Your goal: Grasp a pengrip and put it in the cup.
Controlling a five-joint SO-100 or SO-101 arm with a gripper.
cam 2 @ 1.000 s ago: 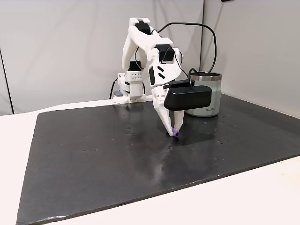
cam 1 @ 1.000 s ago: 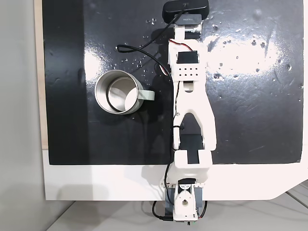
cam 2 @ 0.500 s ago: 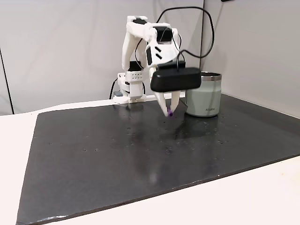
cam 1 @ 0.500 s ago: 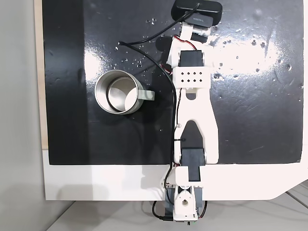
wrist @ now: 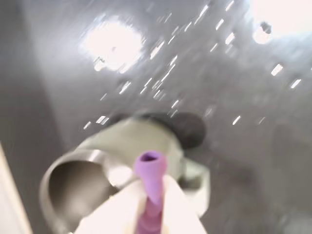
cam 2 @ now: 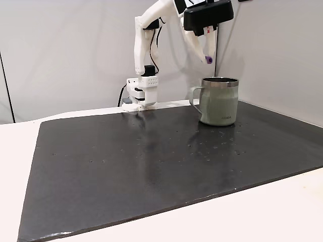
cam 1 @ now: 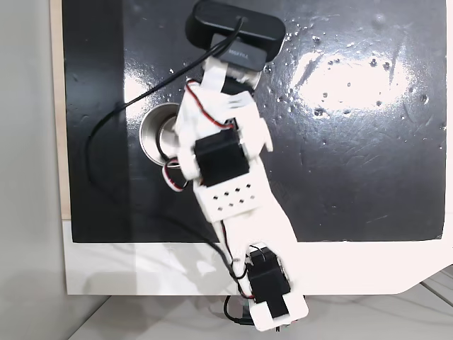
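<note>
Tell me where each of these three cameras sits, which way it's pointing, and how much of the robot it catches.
Fixed view from above: looks straight down on the black mat; the white arm covers most of the cup.
Fixed view at table height: faces the arm's base; the tool holds the pengrip above the cup.
Wrist view: looks down past the pengrip at the cup.
All three share the cup.

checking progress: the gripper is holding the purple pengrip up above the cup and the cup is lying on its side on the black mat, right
Not quite: the cup stands upright on the black mat, opening up, as the side-on fixed view shows. The gripper does hold the purple pengrip above it.
</note>
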